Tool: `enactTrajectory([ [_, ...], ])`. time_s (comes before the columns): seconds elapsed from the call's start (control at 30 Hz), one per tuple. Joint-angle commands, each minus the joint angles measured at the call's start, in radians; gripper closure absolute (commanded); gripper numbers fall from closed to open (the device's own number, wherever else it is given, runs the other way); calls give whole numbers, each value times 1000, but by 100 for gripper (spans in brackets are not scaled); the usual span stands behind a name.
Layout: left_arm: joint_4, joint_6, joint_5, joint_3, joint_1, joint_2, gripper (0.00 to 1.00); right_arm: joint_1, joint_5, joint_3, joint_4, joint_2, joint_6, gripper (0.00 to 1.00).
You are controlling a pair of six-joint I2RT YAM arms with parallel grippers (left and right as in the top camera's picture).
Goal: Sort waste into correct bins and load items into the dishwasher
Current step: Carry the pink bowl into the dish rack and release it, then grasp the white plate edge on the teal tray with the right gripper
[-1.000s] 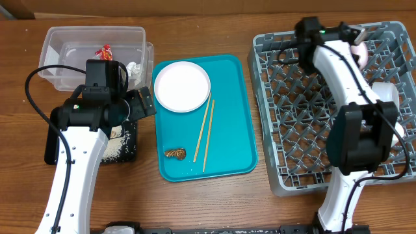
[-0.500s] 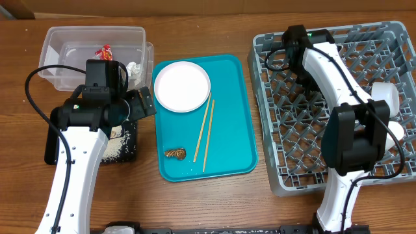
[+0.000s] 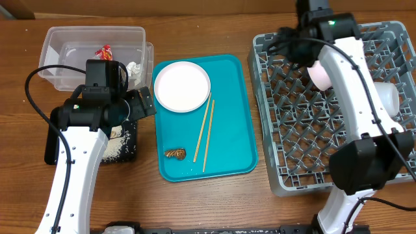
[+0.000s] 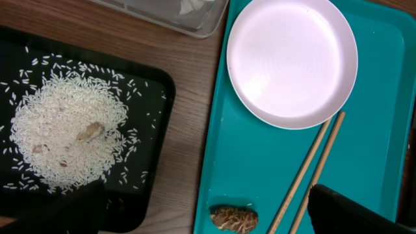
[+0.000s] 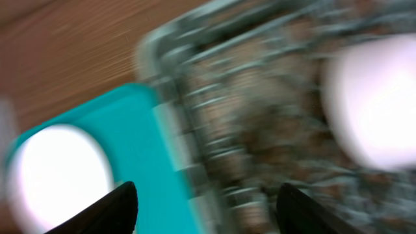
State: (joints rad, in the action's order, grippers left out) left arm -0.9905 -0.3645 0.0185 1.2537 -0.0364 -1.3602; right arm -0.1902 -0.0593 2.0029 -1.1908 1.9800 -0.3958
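1. Directions are read on the overhead view, with twelve o'clock at its top edge. The table [image 3: 195, 208] is brown wood with a lengthwise grain.
2. The smooth, rounded-corner teal tray [image 3: 234, 123] sits at the centre. The glossy white round plate [image 3: 182, 86] is at its eleven o'clock corner. The two thin, pale wooden chopsticks [image 3: 207, 133] slant side by side from one towards six. A wrinkled brown food scrap [image 3: 175, 154] lies at seven.
3. At nine o'clock of the teal tray is the shallow black tray [image 4: 153, 130], with a loose heap of white rice [image 4: 65, 136] and a few brownish bits in it.
4. At ten o'clock stands the clear plastic tub [image 3: 91, 30]. The red crinkled wrapper [image 3: 104, 51] and the crumpled white tissue [image 3: 134, 68] are inside. The wrapper's print is too small to read.
5. At three o'clock is the grey dish rack [image 3: 292, 184], a square lattice of upright pegs. It holds a white bowl [image 3: 388, 97] at its right side and a rounded white piece [image 3: 320, 75] partly under the right arm.
6. The left end effector [image 4: 207, 192] hangs over the black tray's edge and the teal tray, released and holding nothing.
7. The right end effector [image 5: 205, 195] is over the rack's eleven o'clock corner. That view is blurred, but its dark fingers [image 5: 110, 208] are spread with nothing between them.
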Motion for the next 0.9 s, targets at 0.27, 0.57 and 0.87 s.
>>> enactTrajectory([
  [0.27,3,-6,8,11,3,-8,0,-245,-60,6,152,170,96,30],
  [0.57,-3,-6,8,10,3,-8,0,-331,-4,6,251,325,85,33],
  [0.87,-4,-6,8,10,3,-8,0,-339,-1,4,335,411,82,55],
])
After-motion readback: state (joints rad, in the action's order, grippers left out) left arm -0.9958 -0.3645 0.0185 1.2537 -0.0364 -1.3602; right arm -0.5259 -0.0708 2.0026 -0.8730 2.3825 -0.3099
